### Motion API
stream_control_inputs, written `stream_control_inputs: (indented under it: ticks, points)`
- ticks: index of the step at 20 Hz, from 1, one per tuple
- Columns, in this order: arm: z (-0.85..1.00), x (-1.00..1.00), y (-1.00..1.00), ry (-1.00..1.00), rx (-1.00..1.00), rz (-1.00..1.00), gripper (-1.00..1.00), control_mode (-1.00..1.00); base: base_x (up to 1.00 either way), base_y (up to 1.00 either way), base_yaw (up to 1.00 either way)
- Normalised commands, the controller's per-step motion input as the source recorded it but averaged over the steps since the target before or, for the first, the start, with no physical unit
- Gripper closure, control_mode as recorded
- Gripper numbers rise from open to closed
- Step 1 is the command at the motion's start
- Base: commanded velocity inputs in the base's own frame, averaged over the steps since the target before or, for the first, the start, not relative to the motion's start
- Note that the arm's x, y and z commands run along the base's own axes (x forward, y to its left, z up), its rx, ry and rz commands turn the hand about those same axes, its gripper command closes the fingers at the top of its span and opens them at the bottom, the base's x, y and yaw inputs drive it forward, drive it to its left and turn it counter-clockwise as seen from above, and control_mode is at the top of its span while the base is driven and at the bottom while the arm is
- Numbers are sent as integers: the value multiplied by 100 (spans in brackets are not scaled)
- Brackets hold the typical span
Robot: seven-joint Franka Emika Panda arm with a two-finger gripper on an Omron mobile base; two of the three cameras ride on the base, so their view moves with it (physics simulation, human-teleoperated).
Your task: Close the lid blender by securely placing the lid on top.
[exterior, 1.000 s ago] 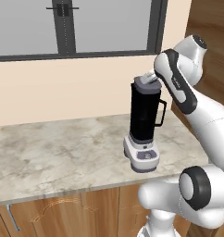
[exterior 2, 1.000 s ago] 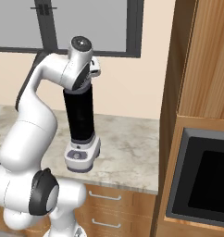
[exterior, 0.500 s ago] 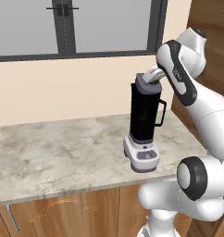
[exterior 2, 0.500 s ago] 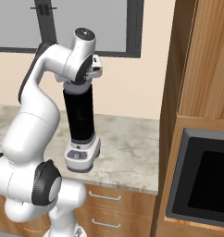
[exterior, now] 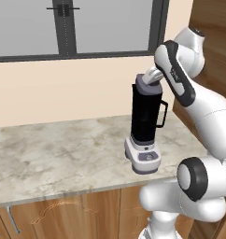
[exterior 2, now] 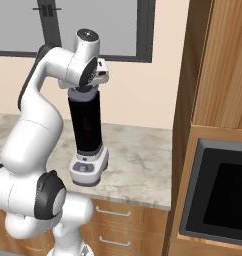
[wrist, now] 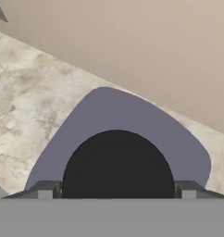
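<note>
Lid [exterior: 147, 85] sits right under the claw [exterior: 153, 76], on top of the blender [exterior: 145, 122] jar, and in the left base view it looks slightly tilted rather than flat on the rim. In the hand view the two fingertips [wrist: 45, 190] stand either side of the lid's dark knob [wrist: 117, 164], with the grey-lavender cap [wrist: 132, 115] spreading out beyond them. They appear pinched onto the knob, so I judge the claw to be clamped on the lid, though actual contact is hard to confirm.

Below the claw the black jar runs down to its mainly white base [exterior 2: 88, 168], which stands on the marble countertop [exterior: 59, 154]. The jar's thin handle [exterior: 162, 114] juts out just below the claw, on the arm's side. Behind the claw are the beige wall [wrist: 146, 41] and the window [exterior: 73, 25]; off to one side is the wooden cabinet [exterior 2: 218, 65].

The risk, as I see it: if the lid is let go while cocked, it may rest on one edge instead of seating, then slide off. Pressing down off-centre could also rock the tall jar on its base.
</note>
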Motion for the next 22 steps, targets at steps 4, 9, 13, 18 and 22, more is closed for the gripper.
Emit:
stream_control_inputs:
  ticks: [4,9,13,18,22]
  points:
    - [11,0,4,1,0,0,100,-100,0,0,0]
    - [22,0,0,2,-10,0,100,-100,0,0,0]
    - [15,0,8,9,-17,0,100,-100,0,0,0]
    - [-2,-1,5,27,-12,0,100,-100,0,0,0]
    - [0,0,2,31,-1,0,100,-100,0,0,0]
